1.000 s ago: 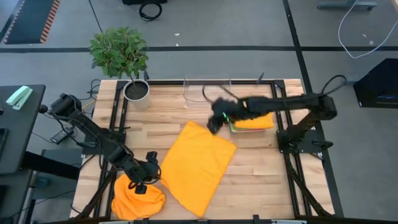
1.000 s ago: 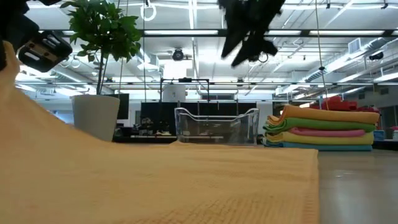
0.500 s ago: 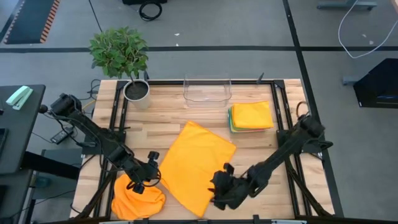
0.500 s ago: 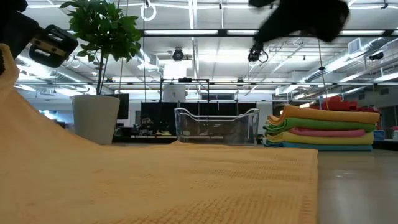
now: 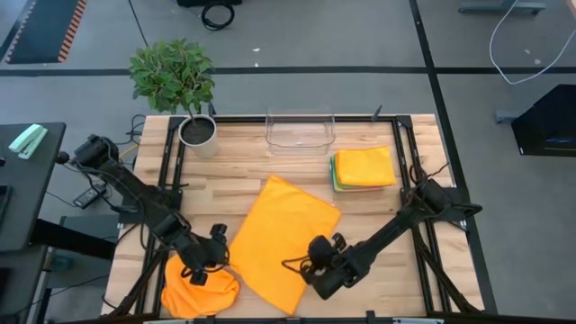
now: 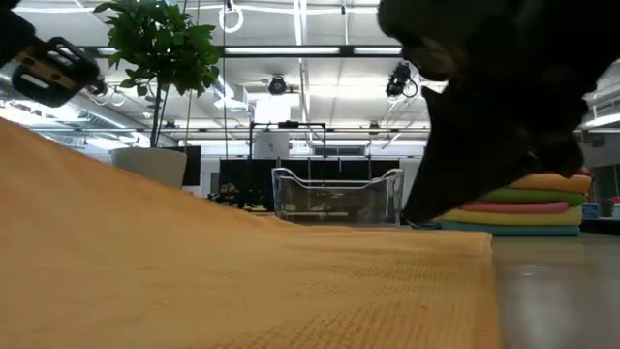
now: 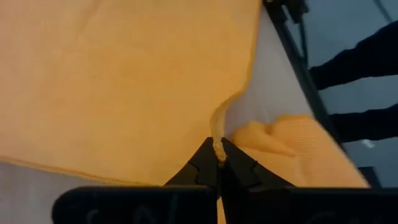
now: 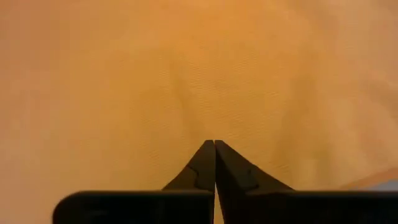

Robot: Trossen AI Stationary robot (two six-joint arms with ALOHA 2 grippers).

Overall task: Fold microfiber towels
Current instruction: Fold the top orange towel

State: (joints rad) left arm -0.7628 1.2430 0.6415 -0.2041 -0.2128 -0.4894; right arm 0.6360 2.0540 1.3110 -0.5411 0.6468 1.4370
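both arms (image 5: 202, 261) (image 5: 310, 270) reach low, left jaws pinched closed on the spread orange towel's (image 5: 283, 234) edge, right jaws empty above the towel.

Wooden table (image 5: 225, 184), black-framed. Resting on it: an orange towel (image 5: 281, 236) spread flat at centre; a crumpled orange towel (image 5: 200, 290) at the near left corner; a stack of folded towels (image 5: 364, 167) far right; a clear bin (image 5: 301, 131) and potted plant (image 5: 184, 85) along the far edge.
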